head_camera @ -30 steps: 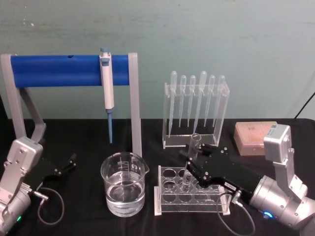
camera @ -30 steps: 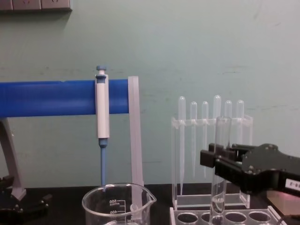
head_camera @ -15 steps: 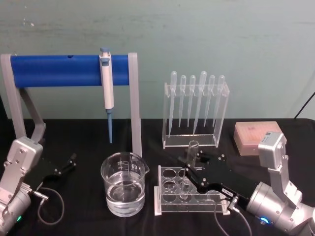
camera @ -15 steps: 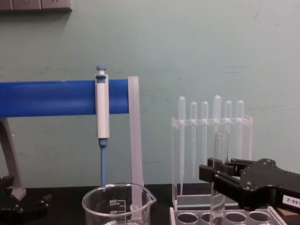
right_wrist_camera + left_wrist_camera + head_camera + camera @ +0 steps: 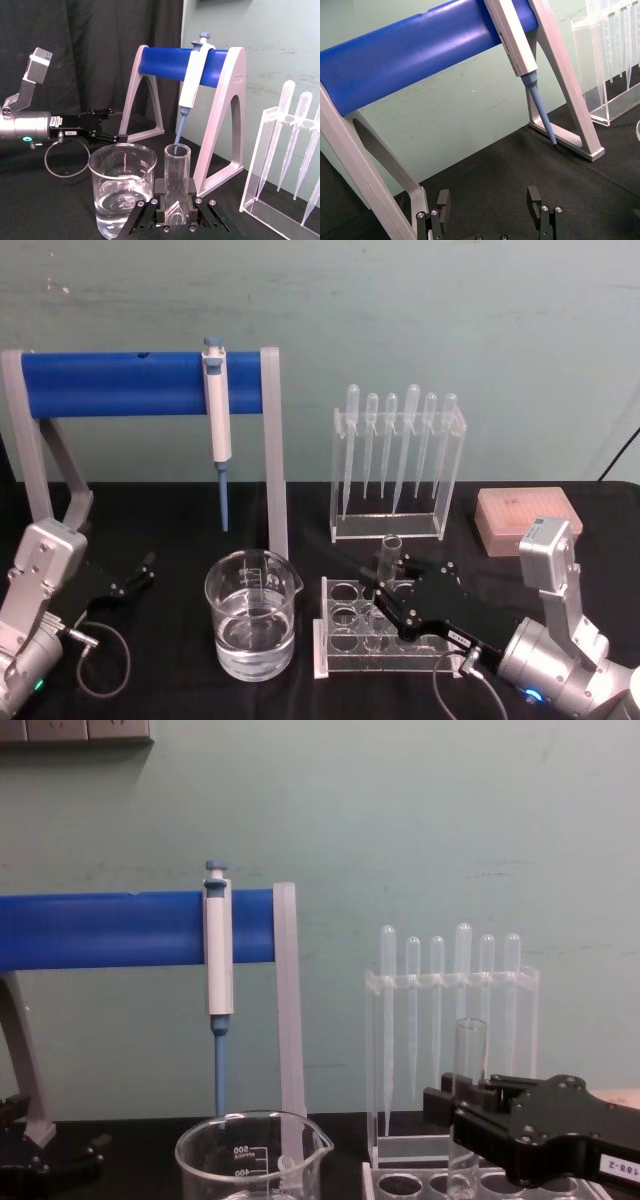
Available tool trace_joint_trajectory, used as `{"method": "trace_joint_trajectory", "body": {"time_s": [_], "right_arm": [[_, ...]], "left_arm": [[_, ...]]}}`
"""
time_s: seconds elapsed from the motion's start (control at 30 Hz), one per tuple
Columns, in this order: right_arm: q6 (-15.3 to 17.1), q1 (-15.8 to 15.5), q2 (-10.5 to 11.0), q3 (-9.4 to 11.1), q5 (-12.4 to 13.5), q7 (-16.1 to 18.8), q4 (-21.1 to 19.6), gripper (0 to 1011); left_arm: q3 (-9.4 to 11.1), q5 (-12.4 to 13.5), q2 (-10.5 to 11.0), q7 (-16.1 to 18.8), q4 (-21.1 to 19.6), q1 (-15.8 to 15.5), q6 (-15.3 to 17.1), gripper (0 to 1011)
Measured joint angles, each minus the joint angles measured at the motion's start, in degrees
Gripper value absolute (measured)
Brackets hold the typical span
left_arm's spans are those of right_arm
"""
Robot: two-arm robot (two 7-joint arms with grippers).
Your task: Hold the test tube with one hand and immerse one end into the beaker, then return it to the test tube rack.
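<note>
Chest view cuts off the lower end of the clear glass test tube (image 5: 469,1065) at the frame's bottom edge; whether its base is seated in the clear acrylic tube rack (image 5: 345,642) is hard to make out. Compared with a second ago, the tube sits lower, its rim now below the plastic pipettes' (image 5: 398,430) bulbs. Right black two-jaw gripper (image 5: 383,602) at lower centre-right of the head view stays clamped on the upright tube. Wide glass beaker (image 5: 250,628) with water stands just left of the rack. Left gripper (image 5: 489,210) rests on the black tabletop (image 5: 170,515) at lower left, jaws apart.
</note>
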Motion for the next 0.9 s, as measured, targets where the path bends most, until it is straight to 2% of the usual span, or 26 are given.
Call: {"method": "trace_joint_trajectory", "body": {"time_s": [0.83, 0.9], "right_arm": [[-0.04, -0.11, -0.34, -0.05, -0.25, 0.06, 0.55, 243], [-0.04, -0.11, -0.33, -0.04, -0.25, 0.07, 0.53, 280]], "left_arm": [[0.0, 0.0, 0.0, 0.0, 0.0, 0.0, 0.0, 1000], [0.0, 0.0, 0.0, 0.0, 0.0, 0.0, 0.0, 1000]]}}
